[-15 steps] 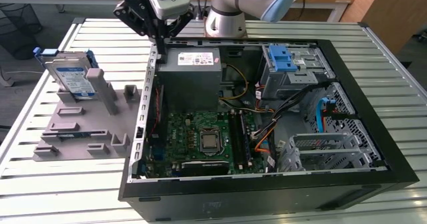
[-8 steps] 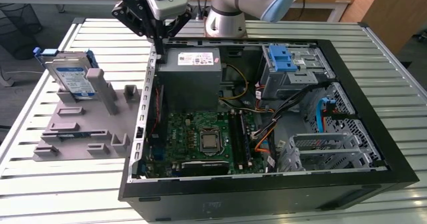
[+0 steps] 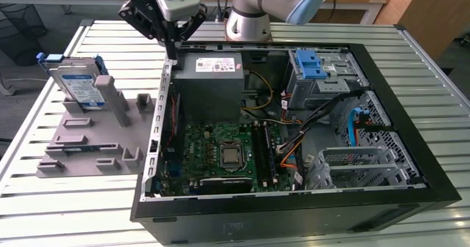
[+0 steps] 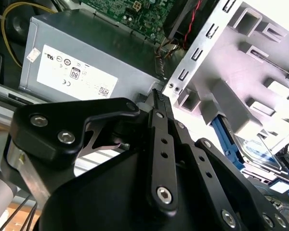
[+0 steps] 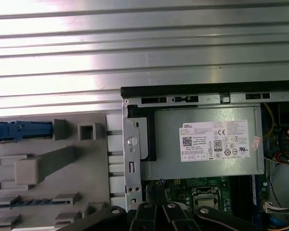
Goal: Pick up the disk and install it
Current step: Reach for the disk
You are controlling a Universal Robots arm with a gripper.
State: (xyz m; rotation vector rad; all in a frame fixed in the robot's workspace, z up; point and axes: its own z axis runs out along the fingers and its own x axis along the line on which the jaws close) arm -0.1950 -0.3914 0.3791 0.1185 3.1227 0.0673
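**A:** Where is your end effector (image 3: 173, 50) right now?

**B:** It hangs over the side wall of the computer case (image 3: 411, 164), on the exterior view's left and just beside the power supply (image 3: 213, 84). The fingers are pressed together and hold nothing. From here you can't tell whether the tips touch the metal edge.

**A:** And the disk (image 3: 79, 84)?

**B:** It stands upright in the grey holder (image 3: 96, 142) on the desk (image 3: 44, 203), outside the case. In the first wrist view you can see its blue frame (image 5: 20, 130) at the holder's far end. It is well apart from your fingers.

**A:** What could go wrong?

**B:** I think the case wall is your main risk. The tips are low and close to it, so a sideways move towards the holder could scrape or catch the sheet metal. Fingers this tight together would also bump the disk and tip it in its slot, not grip it.

**A:** What is the arm's pose?

**B:** The arm (image 3: 257, 5) reaches in from the far side of the desk. Its wrist is bent over and the fingers point almost straight down.
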